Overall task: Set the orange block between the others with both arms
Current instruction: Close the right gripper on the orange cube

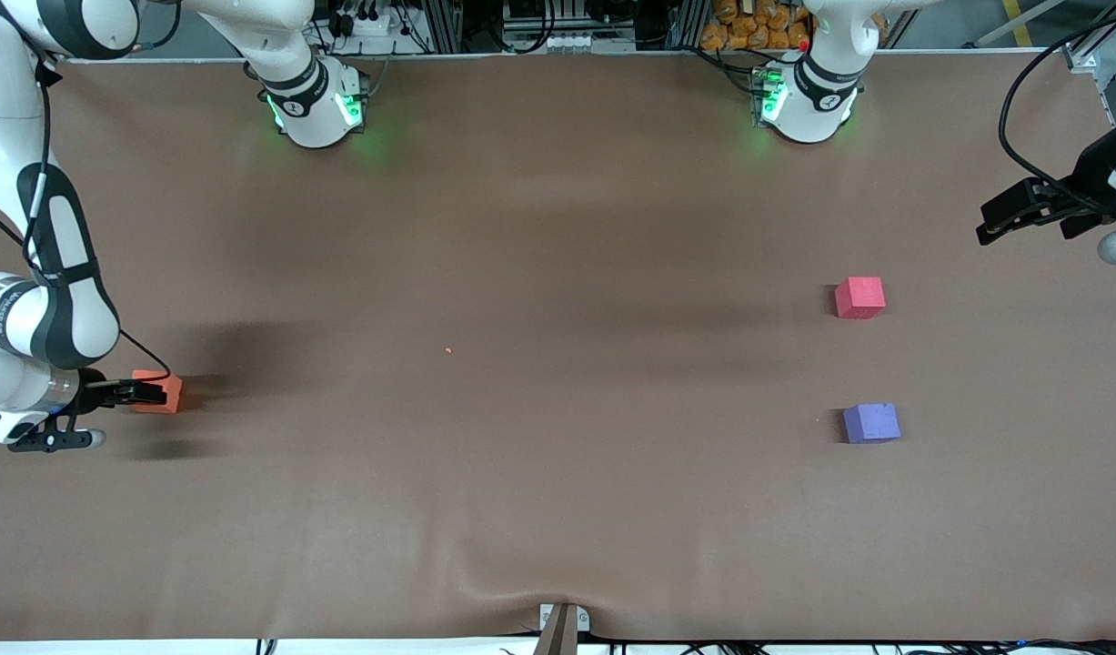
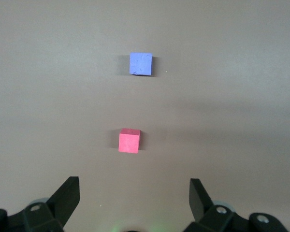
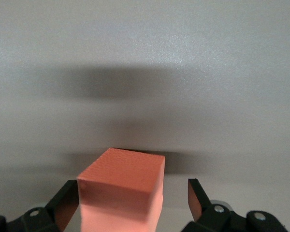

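Right gripper: fingers spread wide around the orange block, low at the right arm's end of the table.
Orange block: on the table, between the 2 fingers.
Left gripper: spread wide, empty, in the air near the pinkish-red cube.
Purple cube: nearer the front camera than the pinkish-red cube.

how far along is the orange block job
Nothing is placed yet. In hand: the right gripper sits open around the orange block at the right arm's end of the table, not yet closed on it. Left: lifting it, carrying it across, and setting it in the gap between the red cube and purple cube. The left gripper waits open.
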